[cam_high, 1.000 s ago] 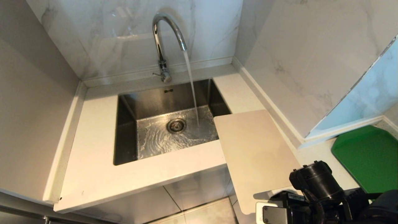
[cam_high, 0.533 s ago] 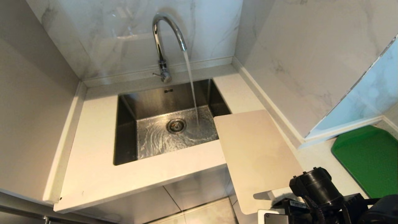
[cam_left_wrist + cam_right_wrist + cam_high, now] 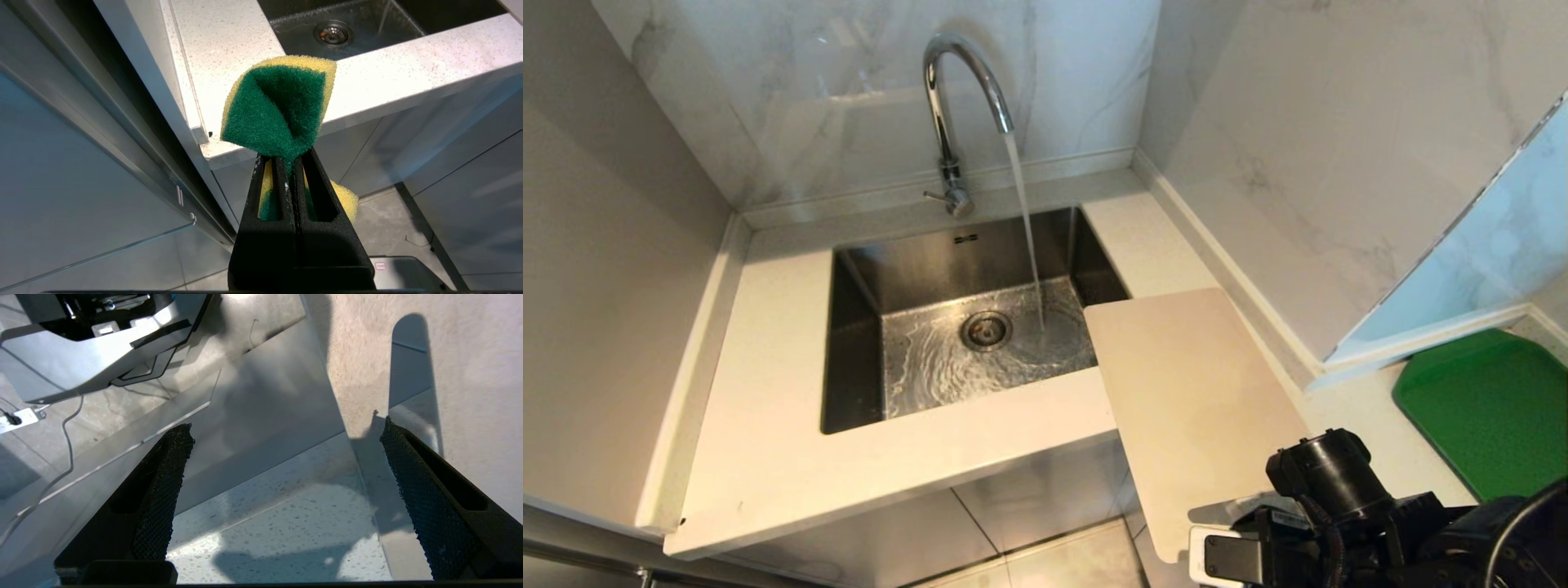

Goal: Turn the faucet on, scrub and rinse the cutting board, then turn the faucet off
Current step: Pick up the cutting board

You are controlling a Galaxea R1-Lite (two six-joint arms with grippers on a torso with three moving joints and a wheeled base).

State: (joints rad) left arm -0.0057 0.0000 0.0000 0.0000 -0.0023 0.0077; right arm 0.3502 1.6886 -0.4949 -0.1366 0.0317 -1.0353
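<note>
Faucet, polished chrome gooseneck, stood upper centre of the head view; a thin stream of water fell from its arched spout into the brushed steel sink, rippling around the round drain. Cutting board, flat matte cream plastic with rounded corners, lay on the speckled pale surface right of the sink, one corner over the basin and its near end overhanging the surface edge. Green flat board at right edge. Right gripper, textured black jaws spread wide and empty, straddled the board's edge near its long tapered handle slot. Left gripper, jaws clamped on a folded green-and-yellow sponge, sat higher than the surface edge.
</note>
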